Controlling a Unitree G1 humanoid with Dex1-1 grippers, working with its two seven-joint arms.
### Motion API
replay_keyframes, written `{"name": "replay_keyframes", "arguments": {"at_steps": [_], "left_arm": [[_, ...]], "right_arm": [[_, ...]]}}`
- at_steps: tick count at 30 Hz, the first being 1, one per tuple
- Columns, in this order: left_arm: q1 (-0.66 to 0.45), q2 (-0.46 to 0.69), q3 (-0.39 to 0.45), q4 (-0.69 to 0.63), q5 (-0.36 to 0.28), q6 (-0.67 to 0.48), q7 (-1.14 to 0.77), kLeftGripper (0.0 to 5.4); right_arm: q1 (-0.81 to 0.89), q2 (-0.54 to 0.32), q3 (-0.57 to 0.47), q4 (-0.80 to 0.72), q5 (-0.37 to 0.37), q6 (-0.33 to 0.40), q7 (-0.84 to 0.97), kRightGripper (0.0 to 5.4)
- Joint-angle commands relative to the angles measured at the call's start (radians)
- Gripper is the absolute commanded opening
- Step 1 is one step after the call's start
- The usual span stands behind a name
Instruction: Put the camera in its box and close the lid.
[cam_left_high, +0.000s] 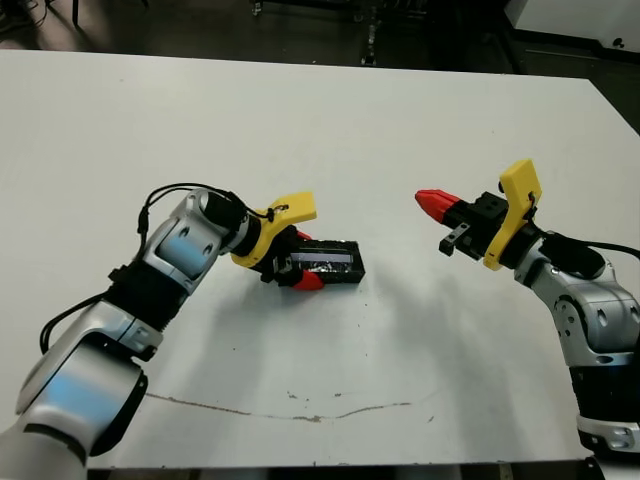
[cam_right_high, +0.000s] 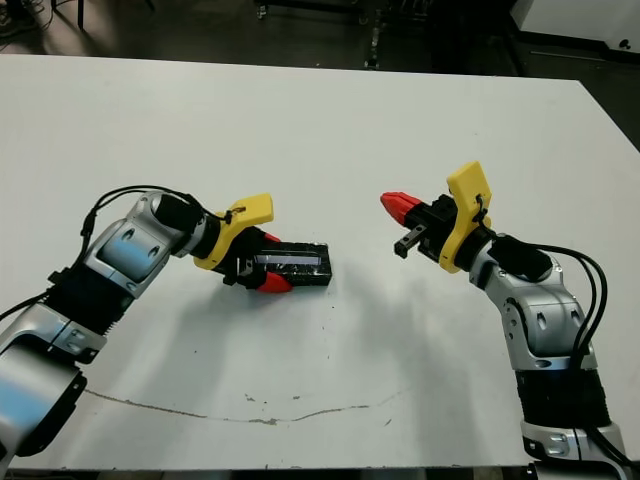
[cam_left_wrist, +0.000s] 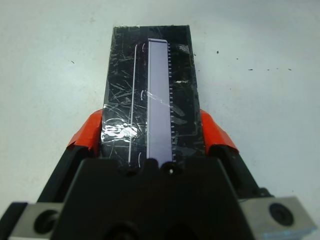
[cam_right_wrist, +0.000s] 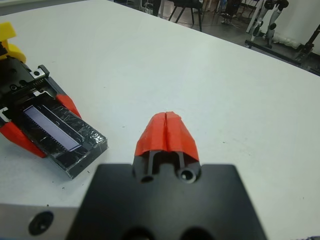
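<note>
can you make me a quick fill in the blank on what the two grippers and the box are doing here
1. The closed box sits between the fingers of the ___ gripper.
2. The right gripper holds ___.
3. The right gripper's fingertips are pressed ___.
4. The box rests on the white ___.

Missing words: left; nothing; together; table

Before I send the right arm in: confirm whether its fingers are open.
No. In the right wrist view the right gripper's two red fingertips are pressed together with nothing between them.
</note>
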Motion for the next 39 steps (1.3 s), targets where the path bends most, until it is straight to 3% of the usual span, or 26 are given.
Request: {"name": "replay_keyframes", "arguments": {"at_steps": [1,8,14,26,39], "left_arm": [[0.111,0.030,-0.046,0.028,-0.002,0.081,-0.023,3.16],[0.147,0.068,-0.045,0.005,-0.012,0.098,0.005,3.16],[0.166,0.115,-0.108,-0.027,0.071,-0.100,0.053,4.01],[0.171,0.154,-0.125,0.034,0.086,-0.283,0.085,5.39],[0.194,0.257,-0.054,0.079,0.047,-0.246,0.065,5.39]], "right_arm": [[0.014,-0.014,-0.009,0.010,0.000,-0.007,0.003,0.00],[0.014,-0.016,-0.007,0.013,-0.003,-0.015,0.008,0.00],[0.013,-0.014,-0.006,0.000,0.003,0.008,-0.001,0.00],[0.014,-0.015,-0.011,0.001,0.008,0.003,0.005,0.00],[0.011,-0.019,-0.011,0.001,0.005,0.005,0.004,0.00]]}}
